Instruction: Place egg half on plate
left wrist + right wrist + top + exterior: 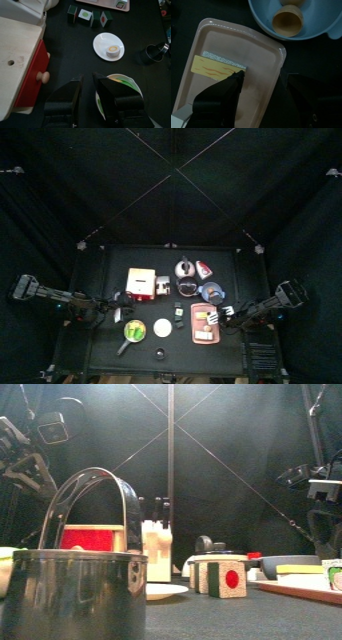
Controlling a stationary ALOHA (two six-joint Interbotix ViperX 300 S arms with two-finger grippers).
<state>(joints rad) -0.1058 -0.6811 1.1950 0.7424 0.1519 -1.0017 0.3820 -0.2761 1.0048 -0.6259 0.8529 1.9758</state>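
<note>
White round plate (109,45) carries egg half (113,49); left gripper (89,82) narrow, at plate's 9 o'clock; right gripper (264,82) wide.

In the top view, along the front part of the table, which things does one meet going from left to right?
Green pan → white plate holding the egg half → pink tray.

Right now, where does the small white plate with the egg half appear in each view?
Top view: white plate, table front, beside the green pan.
Front view: thin rim behind the metal pot.
Left wrist view: centre, egg half on it.
Right wrist view: absent.
Shared landmark: green pan.
</note>
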